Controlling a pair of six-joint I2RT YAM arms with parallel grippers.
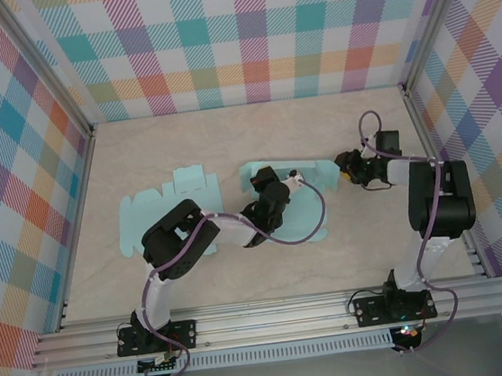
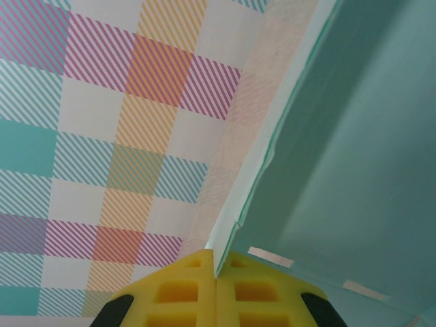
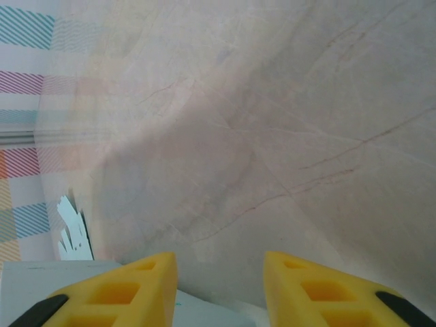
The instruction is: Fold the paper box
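Edgewise, the paper box (image 2: 340, 136) sits pinched between left jaws.

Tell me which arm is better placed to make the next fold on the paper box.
Left. The left gripper is shut on a panel edge of the paper box, so it can likely fold that panel. The right gripper stands open over the table, holding nothing.

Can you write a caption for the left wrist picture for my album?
Left tool pinching the edge of a teal box, plaid wall behind.
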